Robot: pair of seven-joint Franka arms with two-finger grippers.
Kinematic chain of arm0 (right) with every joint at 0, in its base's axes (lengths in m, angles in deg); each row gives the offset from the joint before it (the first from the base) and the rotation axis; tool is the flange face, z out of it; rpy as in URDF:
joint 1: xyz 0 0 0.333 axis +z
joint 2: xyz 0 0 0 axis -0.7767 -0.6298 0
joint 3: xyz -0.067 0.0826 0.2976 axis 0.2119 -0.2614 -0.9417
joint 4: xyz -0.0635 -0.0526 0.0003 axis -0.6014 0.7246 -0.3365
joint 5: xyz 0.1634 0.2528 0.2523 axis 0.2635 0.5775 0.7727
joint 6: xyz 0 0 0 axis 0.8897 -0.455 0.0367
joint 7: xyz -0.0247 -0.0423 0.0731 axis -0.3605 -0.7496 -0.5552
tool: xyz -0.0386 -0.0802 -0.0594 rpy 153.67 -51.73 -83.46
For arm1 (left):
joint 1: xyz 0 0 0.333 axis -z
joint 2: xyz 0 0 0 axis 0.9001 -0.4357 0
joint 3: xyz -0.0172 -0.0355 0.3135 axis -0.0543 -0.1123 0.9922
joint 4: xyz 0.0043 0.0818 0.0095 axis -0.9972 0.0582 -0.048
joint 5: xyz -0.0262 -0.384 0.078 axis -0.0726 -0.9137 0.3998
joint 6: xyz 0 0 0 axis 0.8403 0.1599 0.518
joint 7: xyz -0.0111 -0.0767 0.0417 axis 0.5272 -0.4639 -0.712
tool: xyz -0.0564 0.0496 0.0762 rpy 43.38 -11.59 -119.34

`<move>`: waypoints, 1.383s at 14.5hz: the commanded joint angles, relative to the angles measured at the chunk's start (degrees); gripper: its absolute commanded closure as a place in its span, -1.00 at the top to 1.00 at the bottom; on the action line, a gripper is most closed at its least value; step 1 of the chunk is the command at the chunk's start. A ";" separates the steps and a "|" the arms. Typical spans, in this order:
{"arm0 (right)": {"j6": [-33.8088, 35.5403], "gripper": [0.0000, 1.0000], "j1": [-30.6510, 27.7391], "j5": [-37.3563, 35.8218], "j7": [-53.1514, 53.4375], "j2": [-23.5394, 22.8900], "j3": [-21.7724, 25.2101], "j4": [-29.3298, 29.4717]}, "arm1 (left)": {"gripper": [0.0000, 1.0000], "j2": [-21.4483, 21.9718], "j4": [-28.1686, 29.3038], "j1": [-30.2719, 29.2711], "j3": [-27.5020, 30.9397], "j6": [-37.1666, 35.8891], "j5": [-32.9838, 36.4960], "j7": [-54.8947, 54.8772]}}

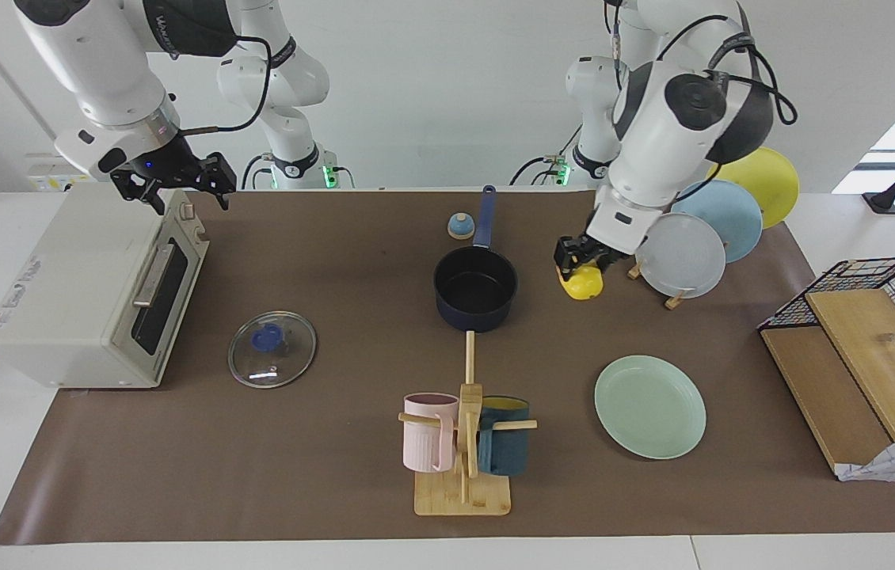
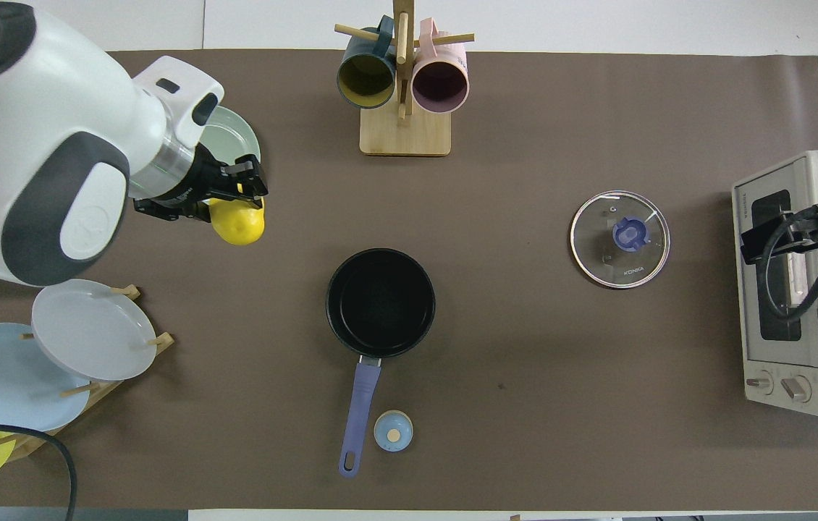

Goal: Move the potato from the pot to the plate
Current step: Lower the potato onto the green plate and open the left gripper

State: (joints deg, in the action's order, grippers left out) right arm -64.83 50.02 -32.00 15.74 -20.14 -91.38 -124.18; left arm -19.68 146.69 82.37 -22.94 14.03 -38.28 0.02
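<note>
From the facing view, the left tool (image 1: pixel 584 261) is clamped on the potato (image 1: pixel 583 283), held in the air between the empty pot (image 1: pixel 475 287) and a rack of plates (image 1: pixel 701 237). The mint plate (image 1: pixel 649 406) lies on the desk farther from the robots than the potato. The right tool (image 1: pixel 178 184) waits above a toaster oven (image 1: pixel 99 293); its fingers are open.

From overhead, the potato (image 2: pixel 237 221) hangs below the left tool (image 2: pixel 232 194), its long axis running roughly from the tool toward the pot (image 2: pixel 380 302). The plate (image 2: pixel 235 137) shows just past the tool, mostly covered.
</note>
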 commanded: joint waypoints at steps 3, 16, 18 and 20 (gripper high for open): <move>-0.89 1.00 -0.73 0.05 0.54 0.39 -1.17 0.68 | -1.00 -9.87 -8.93 -8.09 -0.32 1.67 -0.52 -13.80; -4.04 1.00 -0.91 1.98 0.62 0.39 1.12 -1.16 | -1.00 -18.08 1.51 -8.18 -0.15 22.52 6.78 -19.26; -4.67 1.00 -2.48 3.22 0.54 0.30 1.29 -1.42 | -1.00 -17.38 2.65 -7.83 -0.15 22.43 6.78 -19.35; -4.67 1.00 -2.67 3.22 0.62 0.12 1.29 -1.42 | -0.58 -17.37 1.87 -7.92 -0.15 21.12 6.78 -20.48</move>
State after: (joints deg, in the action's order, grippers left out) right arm -68.21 48.63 -29.97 15.79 -20.32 -89.65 -124.67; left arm -39.21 146.66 74.02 -23.47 35.17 -32.62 -19.25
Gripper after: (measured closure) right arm 0.000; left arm 0.357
